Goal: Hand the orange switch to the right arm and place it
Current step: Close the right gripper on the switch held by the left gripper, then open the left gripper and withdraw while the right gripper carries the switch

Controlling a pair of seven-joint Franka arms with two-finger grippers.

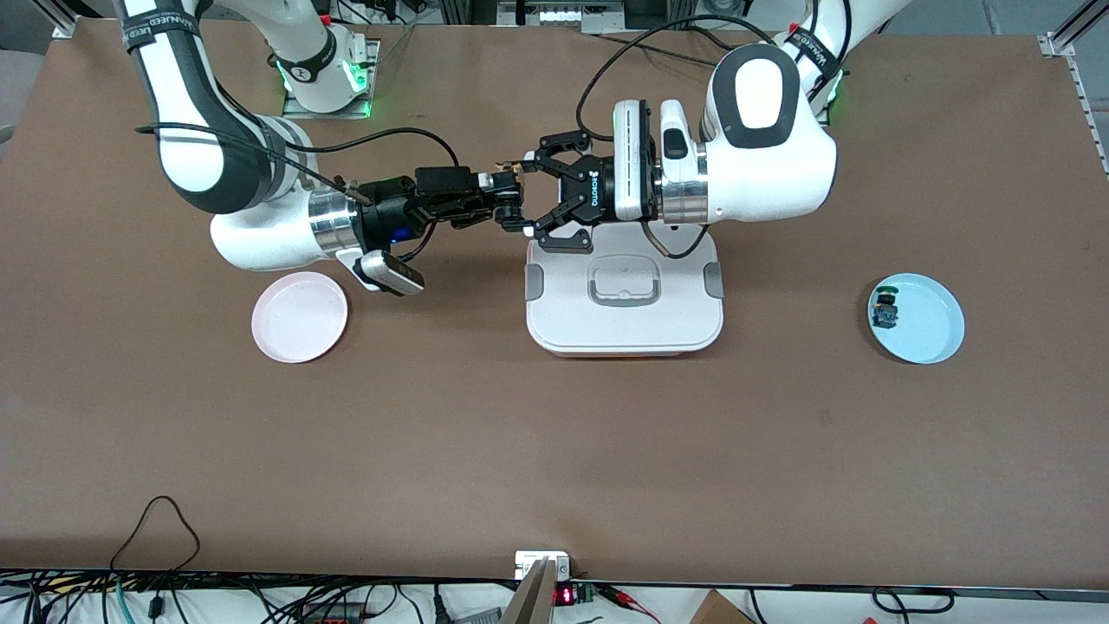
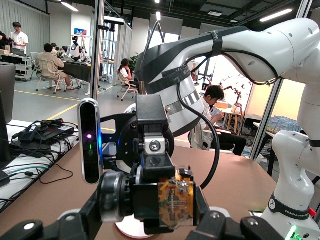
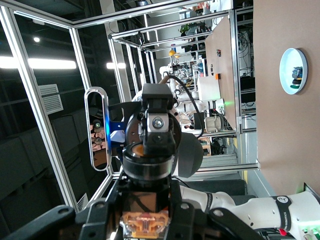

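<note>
The orange switch (image 1: 513,178) hangs in the air between the two grippers, which meet tip to tip over the table by the edge of a white lidded box (image 1: 624,299). My right gripper (image 1: 511,204), narrow and black, is shut on it. In the right wrist view its fingers (image 3: 186,200) press both sides of the switch's tan-gold body (image 3: 145,222), with the black barrel and orange cap past it. My left gripper (image 1: 533,195), the broad claw, is open, its fingers spread wide around the switch without touching it. The left wrist view shows the switch (image 2: 172,200) between those spread fingers (image 2: 250,227).
A pink plate (image 1: 299,316) lies toward the right arm's end, below the right wrist. A blue plate (image 1: 927,329) toward the left arm's end holds a green-capped switch (image 1: 885,309). The white box sits mid-table.
</note>
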